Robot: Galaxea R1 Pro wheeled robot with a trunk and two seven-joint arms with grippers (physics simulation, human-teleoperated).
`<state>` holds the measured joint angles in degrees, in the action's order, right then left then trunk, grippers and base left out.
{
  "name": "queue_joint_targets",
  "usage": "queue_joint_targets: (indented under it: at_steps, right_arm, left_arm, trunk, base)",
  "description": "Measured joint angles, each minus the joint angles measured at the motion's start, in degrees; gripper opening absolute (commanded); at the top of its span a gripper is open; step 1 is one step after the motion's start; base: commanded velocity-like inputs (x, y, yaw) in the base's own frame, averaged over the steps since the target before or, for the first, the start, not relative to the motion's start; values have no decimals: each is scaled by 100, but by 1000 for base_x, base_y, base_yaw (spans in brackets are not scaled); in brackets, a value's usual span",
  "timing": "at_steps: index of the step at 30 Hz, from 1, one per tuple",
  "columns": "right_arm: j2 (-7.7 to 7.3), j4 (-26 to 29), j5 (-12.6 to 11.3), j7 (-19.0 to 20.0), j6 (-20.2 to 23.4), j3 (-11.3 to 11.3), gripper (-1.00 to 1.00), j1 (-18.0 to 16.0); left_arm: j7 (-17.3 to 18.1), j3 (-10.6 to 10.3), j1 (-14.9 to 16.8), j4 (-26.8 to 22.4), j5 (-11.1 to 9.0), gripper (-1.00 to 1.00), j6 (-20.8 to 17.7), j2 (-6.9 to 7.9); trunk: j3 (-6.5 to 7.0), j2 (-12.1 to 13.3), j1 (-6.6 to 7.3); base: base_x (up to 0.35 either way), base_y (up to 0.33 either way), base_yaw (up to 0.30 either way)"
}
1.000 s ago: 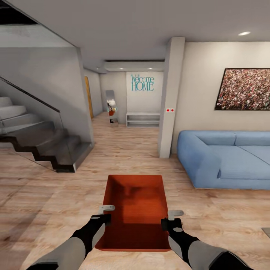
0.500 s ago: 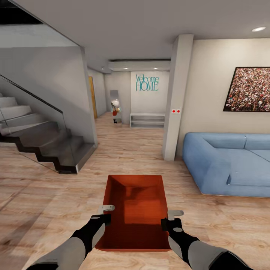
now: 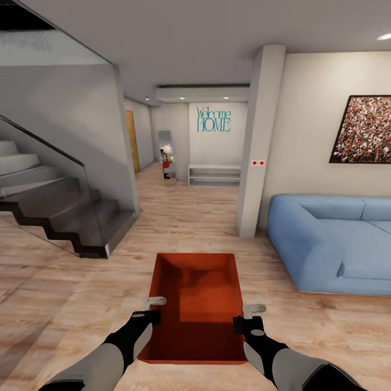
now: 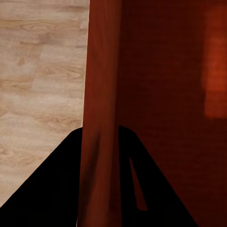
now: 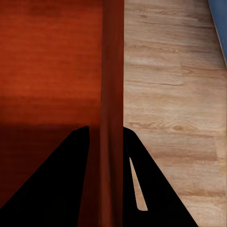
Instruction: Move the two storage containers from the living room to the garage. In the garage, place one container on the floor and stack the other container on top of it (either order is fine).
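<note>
One orange-red storage container (image 3: 198,304) hangs level in front of me, above the living room's light wood planks. My left gripper (image 3: 153,310) is shut on its left side wall, and my right gripper (image 3: 248,317) is shut on its right side wall. In the left wrist view the left gripper (image 4: 100,130) straddles the thin red wall (image 4: 101,71) with a dark finger on each side. The right wrist view shows the right gripper (image 5: 106,127) pinching the opposite wall (image 5: 112,61) the same way. The bin is open-topped and empty inside. The garage is out of view.
A dark staircase with a glass rail (image 3: 60,212) stands at the left. At the right is a blue sofa (image 3: 331,244), with a pale pillar (image 3: 258,141) beside it. Between them a wood-floored hallway (image 3: 179,212) runs ahead to a white shelf (image 3: 213,175).
The whole view has shifted: the pillar, sofa and wall picture have slid to the right and grown, so the camera has moved. The container and both grippers keep the same hold.
</note>
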<state>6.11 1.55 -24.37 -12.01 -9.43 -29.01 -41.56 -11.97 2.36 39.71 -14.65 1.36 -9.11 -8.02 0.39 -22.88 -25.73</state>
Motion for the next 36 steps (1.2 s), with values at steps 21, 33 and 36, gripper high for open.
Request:
queue_joint_targets:
  at_steps: [21,33,36]
  right_arm:
    - [-8,-2,-7,12,-1,-4,-100,0]
    - [-9,-3,0,14,-10,5,-100,0]
    - [-9,-3,4,14,-6,8,-100,0]
  left_arm:
    - [-18,-4,0,0,-4,-100,-1,-9]
    - [-17,-1,0,-3,3,-100,0,-11]
    - [-18,1,0,-1,2,-100,0,-11]
  trunk:
    - [0,0,0]
    - [0,0,0]
    - [0,0,0]
  base:
    - [322,0,93]
    - [323,0,2]
    - [323,0,0]
